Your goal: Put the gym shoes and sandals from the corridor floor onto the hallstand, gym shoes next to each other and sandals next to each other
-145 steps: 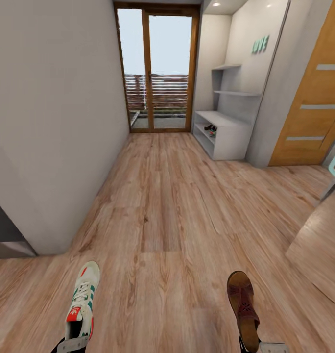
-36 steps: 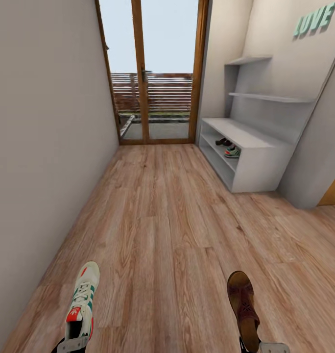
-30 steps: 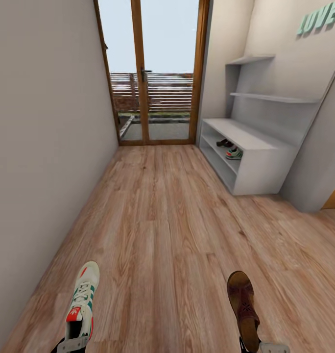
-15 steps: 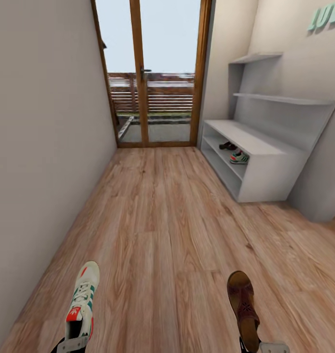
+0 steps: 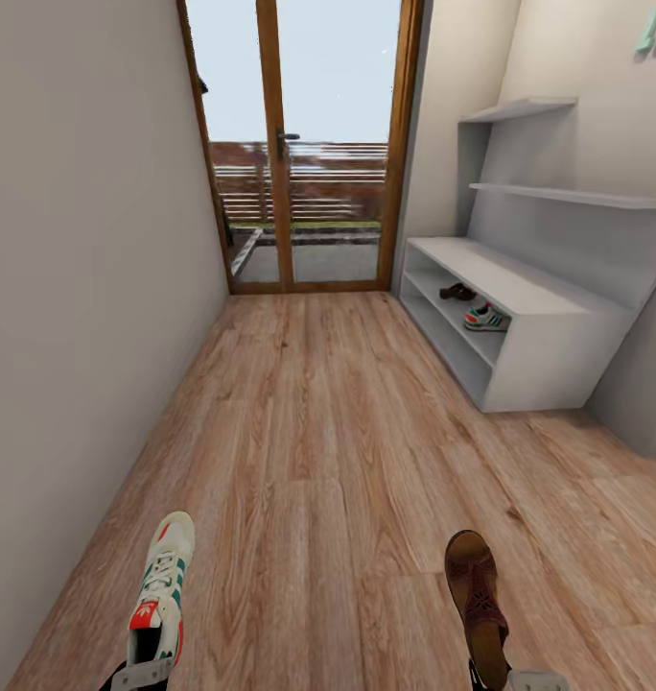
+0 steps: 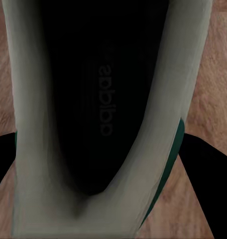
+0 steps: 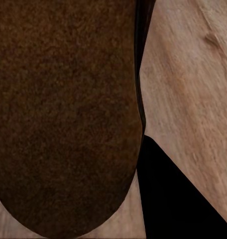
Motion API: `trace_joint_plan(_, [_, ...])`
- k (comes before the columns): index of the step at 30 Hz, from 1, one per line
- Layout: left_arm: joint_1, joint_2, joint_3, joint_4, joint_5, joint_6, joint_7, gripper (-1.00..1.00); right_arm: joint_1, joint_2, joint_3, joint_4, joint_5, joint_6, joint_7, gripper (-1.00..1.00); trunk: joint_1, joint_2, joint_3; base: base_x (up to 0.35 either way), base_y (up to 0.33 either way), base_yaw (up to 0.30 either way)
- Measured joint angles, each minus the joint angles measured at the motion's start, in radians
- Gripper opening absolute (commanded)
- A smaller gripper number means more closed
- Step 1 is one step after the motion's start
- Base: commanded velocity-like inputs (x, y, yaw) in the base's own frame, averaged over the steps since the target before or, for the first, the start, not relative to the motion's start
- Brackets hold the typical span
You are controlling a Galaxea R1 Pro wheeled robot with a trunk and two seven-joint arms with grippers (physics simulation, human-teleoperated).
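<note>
- Carry step: left gripper (image 5: 141,675) clamps a gym shoe (image 5: 160,585), right gripper (image 5: 520,679) clamps a sandal (image 5: 477,593), both held above the corridor floor (image 5: 309,451).
- Hallstand (image 5: 544,336) ahead right, near; second gym shoe (image 5: 486,319) and second sandal (image 5: 456,291) lie on its tier.
- Next, probably: drive closer, turn right, set each beside its mate.

The camera has rolled closer to the hallstand (image 5: 549,365) (door (image 5: 304,144) nearer too)

Gym shoe (image 5: 160,587) and sandal (image 5: 477,595) held aloft; second pair on hallstand (image 5: 549,360) tier
</note>
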Motion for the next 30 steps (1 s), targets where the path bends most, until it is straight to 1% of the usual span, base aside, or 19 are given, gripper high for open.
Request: trace_joint_plan(30, [0.000,0.000,0.001,0.000,0.000,0.000,0.000,-1.00,0.000,0.000,0.000,-0.001,0.000,-0.002,0.000,-1.00,0.000,0.000,0.000,0.338,0.075,0.000])
